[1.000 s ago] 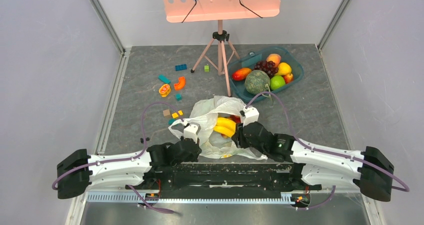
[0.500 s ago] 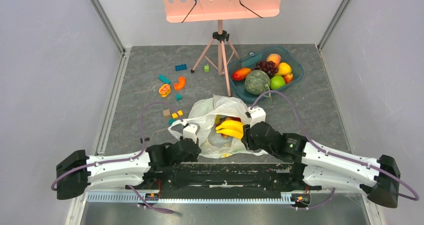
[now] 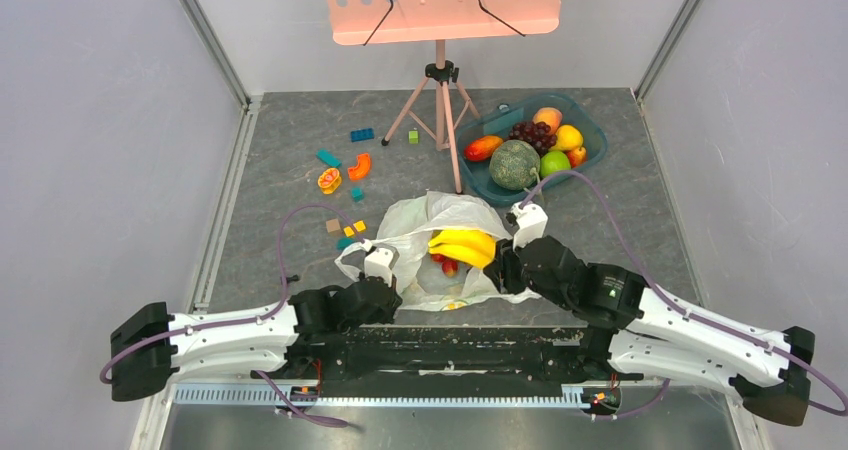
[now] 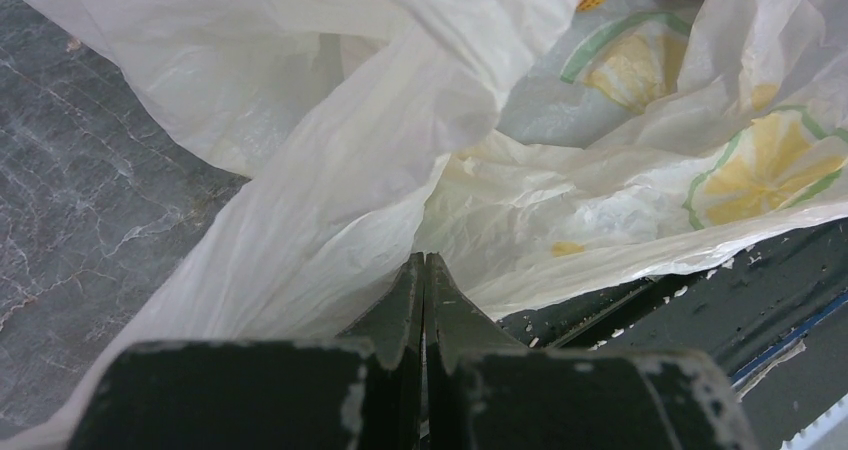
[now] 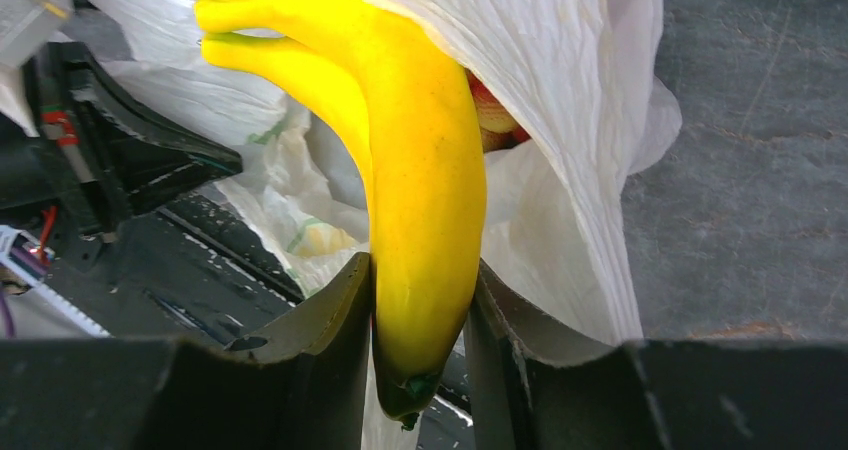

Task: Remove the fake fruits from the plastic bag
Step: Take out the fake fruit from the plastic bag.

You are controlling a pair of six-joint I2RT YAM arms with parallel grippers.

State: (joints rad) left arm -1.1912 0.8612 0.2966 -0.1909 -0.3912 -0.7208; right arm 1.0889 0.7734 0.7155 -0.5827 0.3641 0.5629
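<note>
Glossy plastic banana bunch (image 5: 420, 190), crinkly translucent plastic bag (image 4: 330, 140), matt table (image 3: 280, 170)

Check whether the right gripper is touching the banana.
Touching. The right wrist view shows the banana clamped in the right gripper, both fingers pressed against its sides with no gap.

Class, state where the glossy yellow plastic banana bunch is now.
Top view, centre: the yellow banana bunch is clamped in the right claw, over the crinkly white plastic bag.

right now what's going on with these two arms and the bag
The left hand is shut on a fold of the plastic bag. The right hand is shut on the banana bunch at the bag's mouth, the plastic draped against it. The red-pink ball cluster lies inside the bag, not yet taken out.
</note>
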